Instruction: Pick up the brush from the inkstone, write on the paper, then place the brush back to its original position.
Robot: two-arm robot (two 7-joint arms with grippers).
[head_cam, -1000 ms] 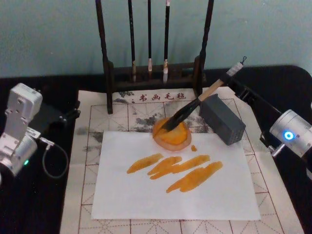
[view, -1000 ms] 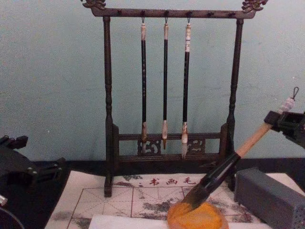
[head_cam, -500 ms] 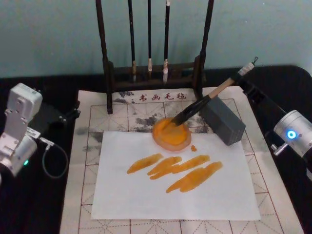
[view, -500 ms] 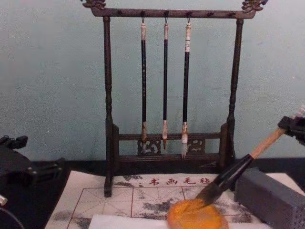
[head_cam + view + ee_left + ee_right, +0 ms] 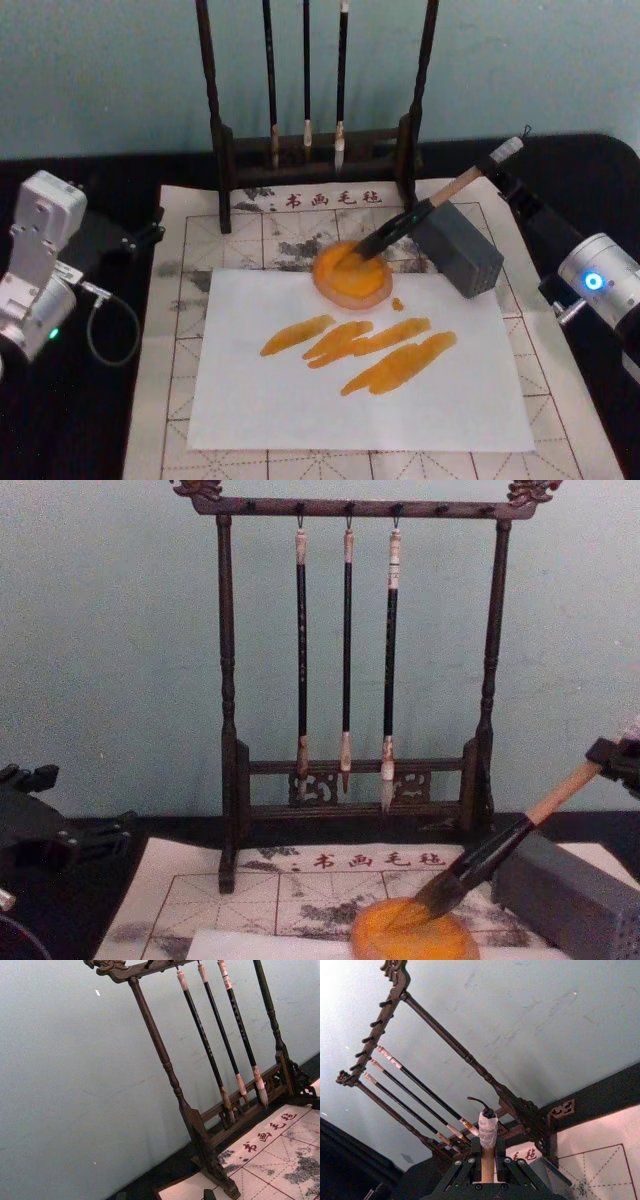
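1. Right arm [image 5: 598, 285] reaches in from the right side of the bench [image 5: 60, 430]. It angles up and inward toward the rack [image 5: 225, 150], and its far end sits above and right of the grey block [image 5: 455, 245].
2. Left arm [image 5: 40, 260] is parked at the bench's left edge, off the mat [image 5: 175, 330]. Left claw [image 5: 145, 232] points toward the rack and touches nothing. It is wide open.
3. Inkstone [image 5: 378, 290] sits at the far edge of the paper [image 5: 300, 410], partly on the sheet and partly on the mat. It holds orange ink.
4. Brush [image 5: 400, 225] has its dark bristles down in the inkstone, touching the ink.
5. The brush lies at a low tilt, with the handle running up and to the right over the grey block's far-left corner. Can't tell if it touches the block.
6. Right claw [image 5: 487, 1164] is clamped narrow on the pale handle just below the whitish end cap, one finger on each side. The cap and loop stick out past the claw.
7. The paper lies flat on the mat, with several orange strokes [image 5: 365, 350] across its middle and one small orange spot just beside the inkstone.
8. The rack stands at the far edge of the mat. Three thin brushes [image 5: 345, 650] hang from its top bar, apart from both claws.
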